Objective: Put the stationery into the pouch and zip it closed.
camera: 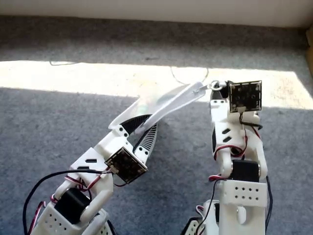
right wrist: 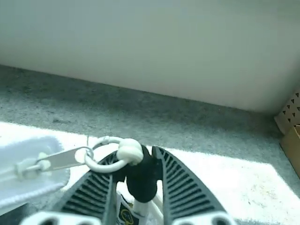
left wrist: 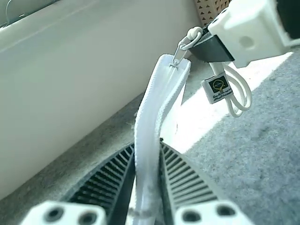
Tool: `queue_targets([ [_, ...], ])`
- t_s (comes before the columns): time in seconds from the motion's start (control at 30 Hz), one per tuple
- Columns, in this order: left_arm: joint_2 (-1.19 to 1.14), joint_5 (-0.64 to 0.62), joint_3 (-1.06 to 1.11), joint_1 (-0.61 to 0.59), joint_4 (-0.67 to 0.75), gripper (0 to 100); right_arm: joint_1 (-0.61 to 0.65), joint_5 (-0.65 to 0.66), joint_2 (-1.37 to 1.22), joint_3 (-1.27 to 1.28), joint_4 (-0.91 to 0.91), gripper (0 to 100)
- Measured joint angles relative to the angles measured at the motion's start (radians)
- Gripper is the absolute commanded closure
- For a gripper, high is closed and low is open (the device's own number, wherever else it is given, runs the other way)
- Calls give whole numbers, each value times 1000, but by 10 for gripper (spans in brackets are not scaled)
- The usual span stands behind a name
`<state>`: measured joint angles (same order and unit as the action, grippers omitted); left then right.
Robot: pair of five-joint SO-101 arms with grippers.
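Note:
The white pouch [camera: 171,105] hangs stretched in the air between the two arms, its zipper edge [left wrist: 150,126] facing the left wrist camera. My left gripper [camera: 144,129] is shut on the pouch's near end, with the zipper band running out between its ribbed black fingers [left wrist: 183,173]. My right gripper [camera: 217,88] is shut on the white cord loop [right wrist: 110,150] and black toggle [right wrist: 140,176] tied to the metal zipper pull [right wrist: 63,159]. The pull sits at the pouch's far end [left wrist: 180,51]. A small tag [left wrist: 218,89] dangles below it.
Grey carpet [camera: 58,137] covers the floor, crossed by a bright sunlit band [camera: 98,78]. A pale wall [right wrist: 150,47] runs along the back. A patterned box [right wrist: 290,117] stands at the far right. A thin wire [camera: 178,78] lies in the sunlit strip.

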<state>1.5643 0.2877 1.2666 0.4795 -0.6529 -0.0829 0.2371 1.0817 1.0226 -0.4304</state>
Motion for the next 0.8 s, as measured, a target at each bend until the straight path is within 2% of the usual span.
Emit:
queue_targets([
  [0.57,0,0,0,0,0,995,-3,0,-28,0,3,987],
  [0.8,0,0,0,0,0,994,-5,0,-28,-2,-80,827],
])
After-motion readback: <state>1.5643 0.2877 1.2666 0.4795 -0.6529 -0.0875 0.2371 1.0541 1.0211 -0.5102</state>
